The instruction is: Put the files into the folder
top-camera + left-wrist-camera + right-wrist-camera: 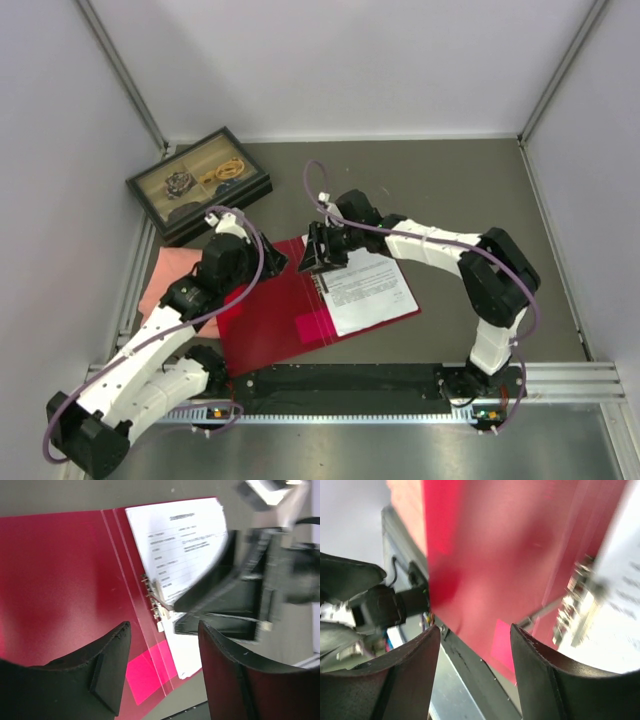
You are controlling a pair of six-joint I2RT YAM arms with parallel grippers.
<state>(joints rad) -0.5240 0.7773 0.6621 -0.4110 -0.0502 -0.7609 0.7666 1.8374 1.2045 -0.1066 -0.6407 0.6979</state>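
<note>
Desk point(480, 200) carries the folder point(265, 315), lying open, with the files point(370, 290) on its right half beside the metal clip point(152, 600). Left end effector point(164, 627) hovers over the left half, right end effector point(475, 628) over the clip, both released and empty.

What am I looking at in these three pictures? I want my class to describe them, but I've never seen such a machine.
These are two robot arms, each ending in a two-finger gripper. The wide picture comes from a fixed camera above; the other two come from cameras on the wrists, so the dark shapes at the bottom are each arm's own fingers. On the table lie an open red folder with printed files on its right half, a pink cloth and a black compartment box. The left gripper and the right gripper hover open over the folder, holding nothing.
</note>
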